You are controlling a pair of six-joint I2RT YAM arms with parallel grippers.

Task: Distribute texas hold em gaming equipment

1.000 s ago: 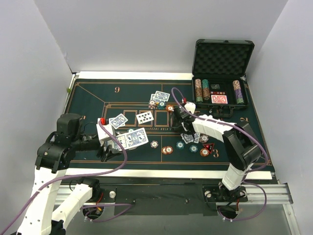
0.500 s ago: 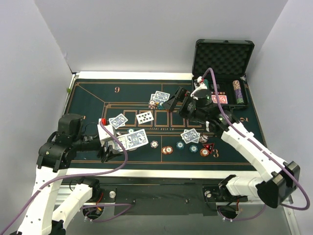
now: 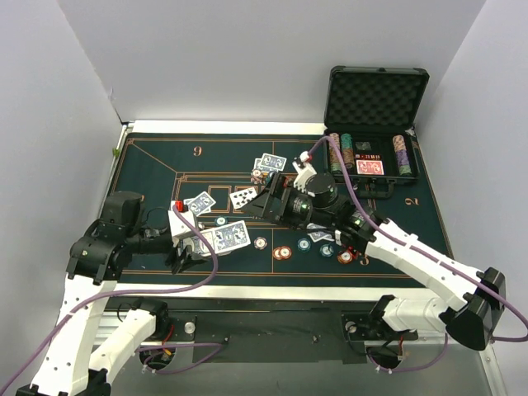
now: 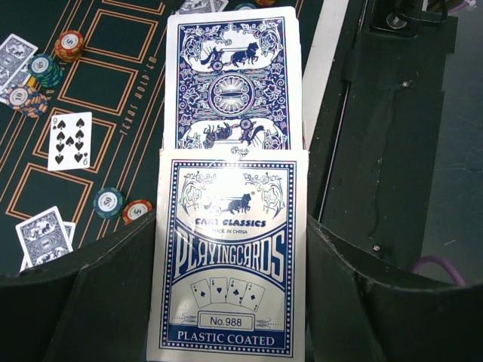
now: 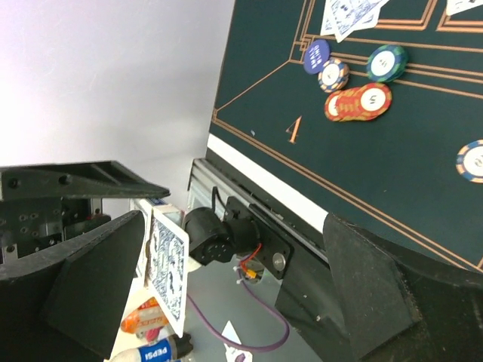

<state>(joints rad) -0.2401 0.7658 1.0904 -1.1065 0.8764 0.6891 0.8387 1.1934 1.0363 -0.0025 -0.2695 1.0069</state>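
My left gripper (image 4: 232,298) is shut on a blue-and-white playing-card box (image 4: 230,256), and a blue-backed card (image 4: 232,79) sticks out of its far end. From above, the box and cards (image 3: 227,237) hang over the green felt at front left. My right gripper (image 3: 268,200) stands open just right of them. A blue-backed card (image 5: 167,271) shows at a slant by its left finger, untouched as far as I can see. Dealt cards (image 3: 200,204) (image 3: 271,163) and a nine of spades (image 4: 69,141) lie on the felt. Poker chips (image 3: 283,252) (image 5: 358,102) are scattered at the front middle.
An open black foam-lined case (image 3: 375,99) stands at the back right, with chip stacks (image 3: 341,153) and a red-backed deck (image 3: 370,167) inside. More chips (image 4: 69,45) lie by the far cards. The table's metal front rail (image 5: 256,226) is below my right gripper.
My right gripper has opened wide and swung from the right-middle of the felt, past the case, over to the left arm's deck. The left arm has hardly moved.
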